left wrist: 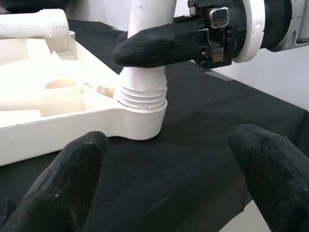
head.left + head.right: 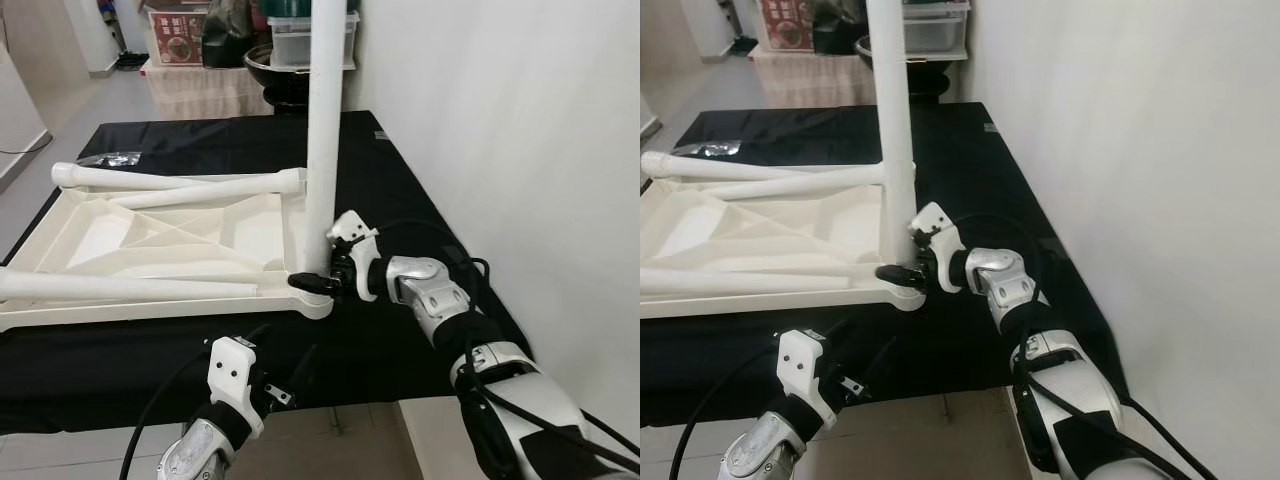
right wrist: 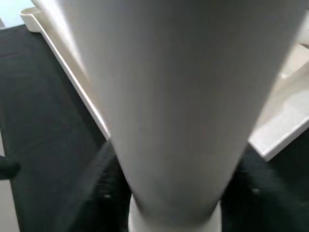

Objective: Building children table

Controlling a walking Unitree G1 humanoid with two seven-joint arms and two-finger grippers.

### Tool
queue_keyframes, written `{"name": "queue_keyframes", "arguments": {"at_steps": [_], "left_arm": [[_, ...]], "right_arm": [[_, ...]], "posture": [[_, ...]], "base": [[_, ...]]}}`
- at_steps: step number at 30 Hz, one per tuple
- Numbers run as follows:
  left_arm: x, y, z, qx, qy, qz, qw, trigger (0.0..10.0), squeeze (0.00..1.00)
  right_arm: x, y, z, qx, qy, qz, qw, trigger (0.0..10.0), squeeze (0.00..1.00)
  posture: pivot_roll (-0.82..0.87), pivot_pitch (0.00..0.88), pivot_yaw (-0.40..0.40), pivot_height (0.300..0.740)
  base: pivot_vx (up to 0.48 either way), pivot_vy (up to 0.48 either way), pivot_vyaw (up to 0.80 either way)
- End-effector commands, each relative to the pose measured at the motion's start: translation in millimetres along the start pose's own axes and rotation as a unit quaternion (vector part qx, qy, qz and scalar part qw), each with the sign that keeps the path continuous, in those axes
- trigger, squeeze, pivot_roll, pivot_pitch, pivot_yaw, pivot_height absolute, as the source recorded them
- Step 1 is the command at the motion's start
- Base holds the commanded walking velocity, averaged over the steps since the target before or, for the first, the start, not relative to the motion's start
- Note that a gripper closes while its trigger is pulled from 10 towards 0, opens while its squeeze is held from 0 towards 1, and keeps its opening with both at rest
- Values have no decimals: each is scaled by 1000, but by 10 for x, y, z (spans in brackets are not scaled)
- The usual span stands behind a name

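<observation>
The white children's table top [image 2: 150, 235] lies upside down on a black-covered table [image 2: 400, 350]. One white leg [image 2: 325, 120] stands upright in the near right corner socket [image 1: 142, 123], with threads still showing above the socket. My right gripper [image 2: 318, 281] is shut on the base of this leg [image 3: 169, 96], one black finger [image 1: 159, 44] wrapping its front. My left gripper [image 1: 169, 179] hovers open just off the table's front edge, a short way in front of the socket and touching nothing. Loose legs [image 2: 170, 180] [image 2: 130, 288] lie across the upturned top.
A white wall [image 2: 500, 120] runs close along the table's right side. A small plastic bag [image 2: 110, 158] lies at the far left of the cloth. Boxes and a dark bowl [image 2: 275, 60] stand behind the table. Bare floor [image 2: 340, 440] lies below the front edge.
</observation>
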State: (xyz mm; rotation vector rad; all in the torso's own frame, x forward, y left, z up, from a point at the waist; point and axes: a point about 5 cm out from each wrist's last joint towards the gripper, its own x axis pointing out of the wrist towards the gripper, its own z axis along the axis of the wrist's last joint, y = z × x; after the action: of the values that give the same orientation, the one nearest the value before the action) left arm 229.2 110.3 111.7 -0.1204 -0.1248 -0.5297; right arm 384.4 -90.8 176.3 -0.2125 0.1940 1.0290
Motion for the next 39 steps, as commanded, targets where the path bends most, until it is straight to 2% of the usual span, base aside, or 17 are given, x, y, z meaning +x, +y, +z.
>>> {"name": "queue_keyframes", "arguments": {"at_steps": [1, 10, 12, 13, 14, 15, 16, 18, 19, 21, 28, 29, 31, 32, 37, 38, 39], "left_arm": [[-30, -3, -45, -6, 14, -3, 1000, 10000, 0], [-38, -12, -41, -9, 15, -8, 1000, 10000, 0], [-47, -15, -35, -11, 15, -9, 1000, 10000, 0], [-57, -16, -30, -11, 15, -9, 1000, 10000, 0], [-57, -16, -30, -11, 15, -9, 1000, 10000, 0], [-75, -13, -21, -10, 15, -9, 1000, 10000, 0], [-75, -13, -21, -10, 15, -9, 1000, 10000, 0], [-89, 0, -7, -10, 14, -8, 1000, 10000, 0], [-89, 0, -7, -10, 14, -8, 1000, 10000, 0], [-94, 19, -9, -9, 16, -8, 1000, 10000, 0], [-70, 39, -23, -9, 20, -13, 1000, 10000, 0], [-67, 41, -24, -9, 19, -11, 1000, 10000, 0], [-64, 43, -25, -9, 19, -10, 1000, 10000, 0], [-63, 44, -25, -9, 18, -8, 1000, 10000, 0], [-54, 42, -31, -10, 17, -6, 1000, 10000, 0], [-44, 36, -38, -11, 17, -6, 1000, 10000, 0], [-42, 33, -41, -12, 17, -7, 1000, 10000, 0]], "right_arm": [[29, 63, -120, 23, 12, 22, 999, 0, 0], [-83, -17, -256, 75, 0, -17, 997, 0, 0], [-161, -51, -366, 101, -2, -46, 994, 0, 0], [-189, -65, -479, 118, 10, -93, 989, 0, 0], [-189, -65, -479, 118, 10, -93, 989, 0, 0], [-217, -45, -737, 146, 48, -229, 961, 0, 0], [-217, -45, -737, 146, 48, -229, 961, 0, 0], [-215, 290, -999, 145, 82, -315, 934, 0, 0], [-215, 290, -999, 145, 82, -315, 934, 0, 0], [-120, 541, -926, 157, 62, -306, 937, 0, 0], [31, 519, -810, 145, 47, -289, 945, 0, 0], [46, 502, -771, 137, 41, -286, 948, 10000, 0], [54, 489, -742, 131, 36, -283, 949, 10000, 0], [44, 495, -687, 133, 26, -282, 950, 10000, 1000], [-18, 444, -472, 125, -32, -259, 957, 10000, 1000], [-81, 357, -360, 96, -70, -212, 970, 10000, 0], [-114, 313, -313, 84, -81, -197, 973, 10000, 0]], "posture": [[83, 74, -35, 740], [68, 81, -24, 740], [64, 86, -26, 740], [64, 94, -31, 740], [64, 94, -31, 740], [61, 100, -34, 740], [61, 100, -34, 740], [55, 113, -27, 740], [55, 113, -27, 740], [45, 104, -9, 740], [51, 93, -10, 740], [52, 90, -14, 740], [52, 89, -15, 740], [53, 85, -17, 740], [53, 76, -22, 740], [56, 71, -24, 740], [58, 70, -27, 740]], "base": [[0, 0, 0], [0, 0, 0], [0, 0, 0], [0, 0, 0], [0, 0, 0], [0, 0, 0], [0, 0, 0], [0, 0, 0], [0, 0, 0], [0, 0, 0], [0, 0, 0], [0, 0, 0], [0, 0, 0], [0, 0, 0], [0, 0, 0], [0, 0, 0], [0, 0, 0]]}}
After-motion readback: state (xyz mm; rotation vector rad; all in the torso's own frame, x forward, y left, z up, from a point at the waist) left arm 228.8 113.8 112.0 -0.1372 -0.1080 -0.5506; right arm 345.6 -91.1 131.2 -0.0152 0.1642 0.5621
